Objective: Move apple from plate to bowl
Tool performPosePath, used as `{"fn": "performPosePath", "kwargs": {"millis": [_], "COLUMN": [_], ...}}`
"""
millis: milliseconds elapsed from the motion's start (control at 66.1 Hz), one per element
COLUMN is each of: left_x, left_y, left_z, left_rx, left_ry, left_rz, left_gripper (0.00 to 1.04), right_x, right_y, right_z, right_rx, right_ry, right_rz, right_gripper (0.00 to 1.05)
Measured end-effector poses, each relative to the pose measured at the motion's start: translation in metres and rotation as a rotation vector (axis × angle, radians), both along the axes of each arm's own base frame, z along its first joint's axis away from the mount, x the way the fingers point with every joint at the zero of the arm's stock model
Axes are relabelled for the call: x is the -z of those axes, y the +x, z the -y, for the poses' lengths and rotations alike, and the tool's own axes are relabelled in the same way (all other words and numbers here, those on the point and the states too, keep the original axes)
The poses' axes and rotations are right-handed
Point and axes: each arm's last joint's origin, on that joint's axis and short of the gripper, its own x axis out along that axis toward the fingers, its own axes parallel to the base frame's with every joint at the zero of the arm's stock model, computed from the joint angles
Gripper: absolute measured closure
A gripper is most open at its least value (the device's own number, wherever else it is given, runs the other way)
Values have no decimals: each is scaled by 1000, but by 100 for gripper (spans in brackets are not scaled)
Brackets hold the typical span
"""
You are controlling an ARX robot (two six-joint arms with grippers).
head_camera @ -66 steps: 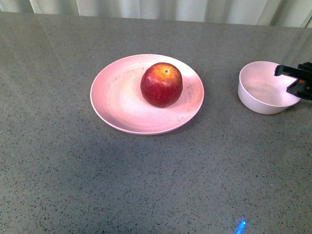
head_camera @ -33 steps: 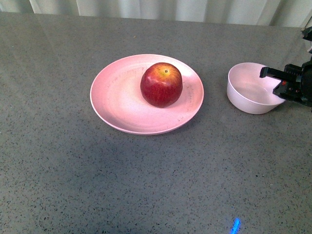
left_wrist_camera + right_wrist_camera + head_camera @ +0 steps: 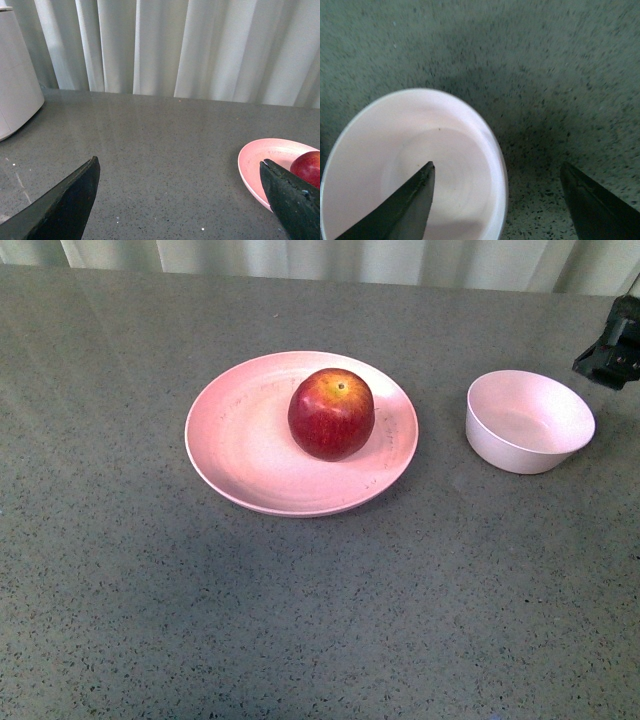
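A round dark red apple (image 3: 331, 413) with a yellow-orange patch around its stem dimple sits stem-up, right of centre on a wide, shallow pale pink plate (image 3: 240, 450); a small, deep pale pink bowl (image 3: 529, 422) stands upright and empty, apart to the plate's right.

Speckled grey table (image 3: 300, 620), pale curtain (image 3: 200, 45)

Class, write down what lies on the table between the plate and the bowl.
Nothing: in the front view, only bare grey speckled table separates the plate from the bowl.
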Motion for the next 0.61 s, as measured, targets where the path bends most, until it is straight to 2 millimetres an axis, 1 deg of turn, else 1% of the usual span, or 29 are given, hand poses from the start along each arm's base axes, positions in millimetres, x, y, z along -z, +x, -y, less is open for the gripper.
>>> {"fn": "performPosePath", "kwargs": {"millis": [121, 242, 318, 333, 363, 378, 424, 469, 514, 605], "left_x": [0, 0, 0, 0, 0, 0, 0, 0, 0, 0], "left_y": [0, 0, 0, 0, 0, 0, 0, 0, 0, 0], "left_z": [0, 0, 0, 0, 0, 0, 0, 0, 0, 0], "left_rx": [0, -1, 0, 0, -1, 0, -1, 0, 0, -1], "left_ry": [0, 0, 0, 0, 0, 0, 0, 0, 0, 0], "left_rz": [0, 0, 0, 0, 0, 0, 0, 0, 0, 0], "left_gripper": [9, 9, 9, 9, 9, 9, 9, 9, 9, 9], "right_x": [-15, -29, -33, -32, -30, -29, -24, -24, -29, -34], "right_y": [-17, -39, -45, -45, -48, -49, -63, -72, -83, -100], "right_z": [5, 9, 10, 10, 10, 10, 5, 2, -1, -1], "right_rx": [2, 12, 11, 10, -9, -11, -11, -24, -34, -32], "right_ry": [-23, -32, -45, -50, -104, -118, -187, -209, -226, -244], "right_rz": [65, 132, 165, 181, 287, 313, 424, 479, 526, 557], "right_gripper": [9, 9, 10, 11, 18, 19, 30, 37, 46, 62]}}
